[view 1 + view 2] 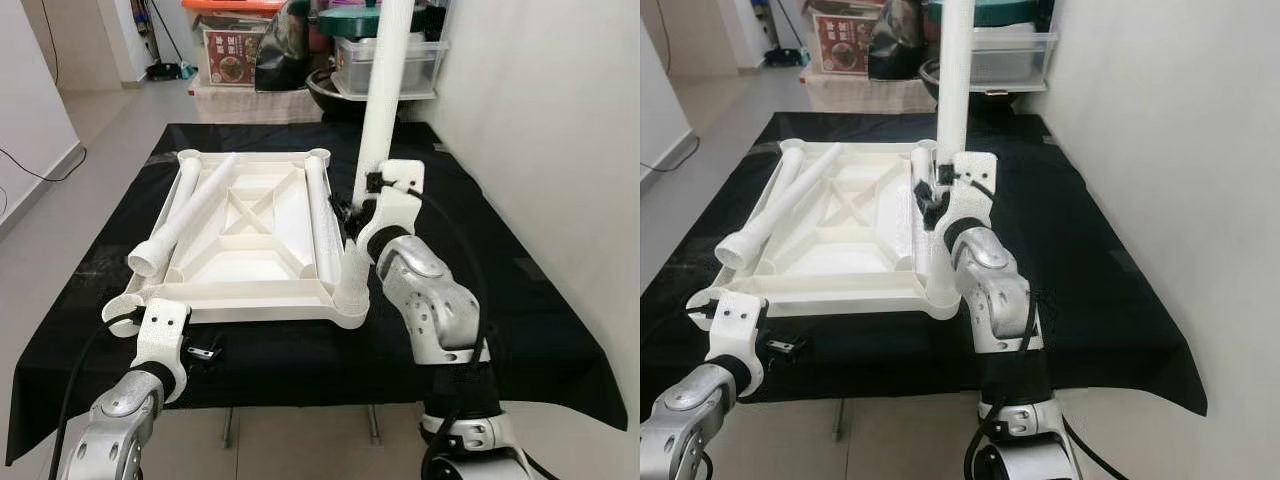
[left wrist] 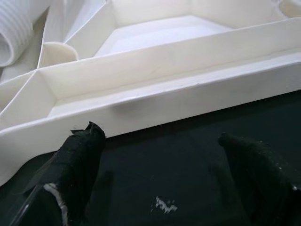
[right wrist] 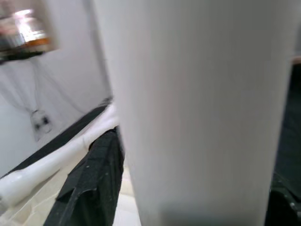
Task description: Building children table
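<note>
An upturned white plastic table top [image 1: 250, 300] lies on a black cloth. My right gripper [image 1: 360, 205] is around a white table leg [image 1: 385, 90] that stands upright in the top's front-right corner; the leg [image 3: 197, 108] stands close against one black finger [image 3: 94, 183]. Its lower part shows below the gripper. Another leg [image 1: 190, 215] lies slanted across the top's left half, and a further one [image 1: 322, 220] runs along the right rim. My left gripper [image 2: 164, 174] is open over the cloth just before the front rim, near the front-left corner.
The cloth-covered table [image 1: 540, 330] ends at a white wall on the right. Storage boxes [image 1: 395, 60] and a dark bowl [image 1: 335, 90] crowd the far end. Bare floor [image 1: 60, 200] with a cable lies to the left.
</note>
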### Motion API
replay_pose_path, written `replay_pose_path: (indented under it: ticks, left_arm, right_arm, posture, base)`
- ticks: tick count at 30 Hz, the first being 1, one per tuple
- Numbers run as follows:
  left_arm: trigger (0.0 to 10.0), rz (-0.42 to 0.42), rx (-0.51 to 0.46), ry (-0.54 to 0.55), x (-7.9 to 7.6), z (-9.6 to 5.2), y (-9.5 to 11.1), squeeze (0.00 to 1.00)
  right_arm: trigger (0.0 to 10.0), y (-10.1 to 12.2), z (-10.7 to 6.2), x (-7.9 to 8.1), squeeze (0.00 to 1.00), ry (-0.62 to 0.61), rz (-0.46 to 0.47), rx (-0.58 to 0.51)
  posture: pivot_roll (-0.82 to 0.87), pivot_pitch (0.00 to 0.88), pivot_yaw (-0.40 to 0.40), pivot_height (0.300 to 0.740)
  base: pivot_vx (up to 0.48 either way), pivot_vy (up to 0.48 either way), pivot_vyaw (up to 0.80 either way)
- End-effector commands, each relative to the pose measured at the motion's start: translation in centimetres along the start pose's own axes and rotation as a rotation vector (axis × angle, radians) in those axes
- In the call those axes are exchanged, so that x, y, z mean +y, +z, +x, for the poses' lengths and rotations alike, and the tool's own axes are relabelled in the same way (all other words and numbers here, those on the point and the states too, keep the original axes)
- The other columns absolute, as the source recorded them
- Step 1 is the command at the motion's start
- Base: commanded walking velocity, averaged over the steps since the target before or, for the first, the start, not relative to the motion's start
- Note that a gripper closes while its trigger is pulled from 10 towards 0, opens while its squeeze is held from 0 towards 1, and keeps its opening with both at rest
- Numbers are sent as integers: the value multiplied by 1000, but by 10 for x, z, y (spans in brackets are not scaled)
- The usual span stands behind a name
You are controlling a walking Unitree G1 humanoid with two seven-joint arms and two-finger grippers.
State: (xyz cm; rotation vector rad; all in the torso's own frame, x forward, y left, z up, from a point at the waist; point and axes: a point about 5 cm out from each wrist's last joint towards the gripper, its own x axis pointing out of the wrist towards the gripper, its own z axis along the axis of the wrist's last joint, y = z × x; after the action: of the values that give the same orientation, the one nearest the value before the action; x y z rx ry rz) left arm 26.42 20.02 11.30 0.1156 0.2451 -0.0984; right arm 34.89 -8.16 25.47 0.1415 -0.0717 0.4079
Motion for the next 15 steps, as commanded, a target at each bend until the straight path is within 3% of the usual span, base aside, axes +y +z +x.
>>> replay_pose_path:
  ticks: [1,3,4,6,8,10,13,14,15]
  left_arm:
    - [10000,-13,12,4,-1,0,-4,0]
    - [10000,-13,14,3,-1,0,-5,0]
    - [10000,-13,14,3,-1,0,-5,0]
    - [10000,-13,15,4,-1,0,-6,0]
    - [10000,-13,15,4,-1,0,-6,0]
    - [10000,-11,12,5,0,1,-5,0]
    - [10000,-11,12,5,0,1,-5,0]
    - [10000,-9,10,5,0,2,-4,0]
    - [10000,-7,10,5,1,1,-4,0]
  right_arm:
    - [10000,8,3,8,0,173,9,-6]
    - [10000,10,-4,5,0,381,-27,-11]
    - [10000,10,-4,5,0,381,-27,-11]
    - [10000,1,-13,3,0,563,-99,19]
    - [10000,1,-13,3,0,563,-99,19]
    - [9412,-21,-17,3,0,704,-172,107]
    - [9412,-21,-17,3,0,704,-172,107]
    - [471,-32,-17,3,0,737,-172,143]
    - [0,-39,-10,1,0,691,-142,163]
  posture:
    - [96,0,-42,740]
    - [97,0,-43,740]
    - [97,0,-43,740]
    - [102,0,-45,740]
    - [102,0,-45,740]
    - [110,0,-46,740]
    - [110,0,-46,740]
    - [112,0,-47,740]
    - [123,0,-50,740]
  base:
    - [0,0,0]
    - [0,0,0]
    - [0,0,0]
    - [0,0,0]
    - [0,0,0]
    - [0,0,0]
    - [0,0,0]
    - [0,0,0]
    - [0,0,0]
